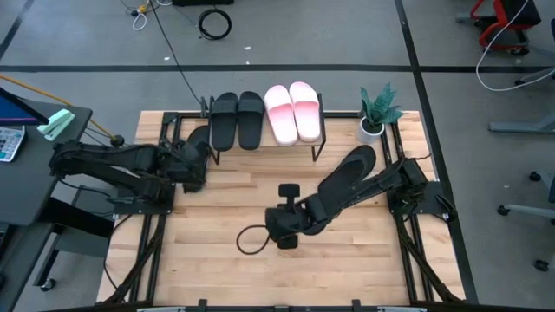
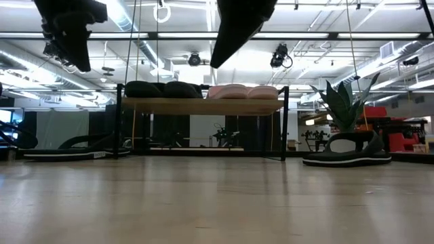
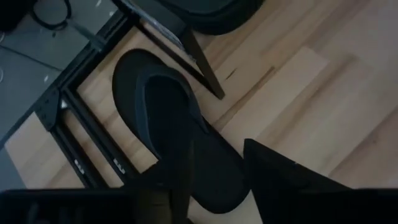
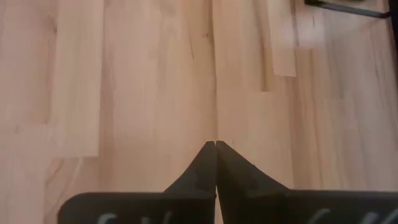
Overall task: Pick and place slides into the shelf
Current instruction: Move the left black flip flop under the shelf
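Black slide on the table beside the shelf leg — left gripper parted, directly above it.

The surface is pale wood in butted planks, smooth with a low sheen and fine grain. The shelf has a light wooden top on thin black metal legs. The black slides look like matt, rubbery foam; the pink pair looks soft and slightly glossy. The left gripper is dull, dark plastic.
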You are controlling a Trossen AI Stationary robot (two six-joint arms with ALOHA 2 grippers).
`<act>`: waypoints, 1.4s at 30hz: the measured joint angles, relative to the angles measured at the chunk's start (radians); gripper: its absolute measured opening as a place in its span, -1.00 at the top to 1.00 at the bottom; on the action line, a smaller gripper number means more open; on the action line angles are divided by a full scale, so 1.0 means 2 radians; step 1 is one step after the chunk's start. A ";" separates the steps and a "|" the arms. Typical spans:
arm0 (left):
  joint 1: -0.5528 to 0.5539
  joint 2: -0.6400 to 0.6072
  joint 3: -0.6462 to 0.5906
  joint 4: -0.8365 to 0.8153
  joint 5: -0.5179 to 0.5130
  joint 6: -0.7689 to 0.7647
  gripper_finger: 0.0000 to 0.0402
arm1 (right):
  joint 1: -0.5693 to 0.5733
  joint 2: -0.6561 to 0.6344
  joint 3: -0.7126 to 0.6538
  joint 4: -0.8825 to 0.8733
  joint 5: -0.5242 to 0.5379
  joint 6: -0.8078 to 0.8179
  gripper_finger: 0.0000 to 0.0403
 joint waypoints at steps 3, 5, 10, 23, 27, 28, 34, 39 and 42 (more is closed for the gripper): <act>-0.001 0.012 -0.021 0.016 0.003 -0.011 0.17 | 0.010 0.000 0.000 0.000 0.022 0.009 0.97; -0.001 0.010 -0.053 0.044 0.033 -0.029 0.14 | 0.016 0.000 0.000 -0.001 0.037 0.008 0.97; -0.004 -0.010 -0.149 0.094 0.074 -0.028 0.13 | 0.029 -0.004 0.000 -0.013 0.041 0.009 0.97; 0.133 -0.043 -0.155 0.125 0.010 0.002 0.16 | 0.015 -0.004 0.000 -0.015 0.042 0.009 0.97; 0.201 -0.028 -0.155 0.135 0.010 0.009 0.14 | 0.010 -0.004 0.000 -0.015 0.042 0.009 0.96; 0.218 -0.024 -0.155 0.136 0.010 0.015 0.14 | 0.010 -0.004 0.000 -0.015 0.042 0.009 0.96; 0.290 0.002 -0.155 0.174 0.038 0.083 0.14 | 0.010 -0.004 0.000 -0.015 0.041 0.009 0.97; 0.317 0.027 -0.155 0.236 0.064 0.147 0.12 | 0.010 -0.004 0.000 -0.015 0.041 0.008 0.95; 0.334 0.048 -0.155 0.237 0.063 0.150 0.10 | 0.010 -0.004 0.000 -0.018 0.042 0.008 0.96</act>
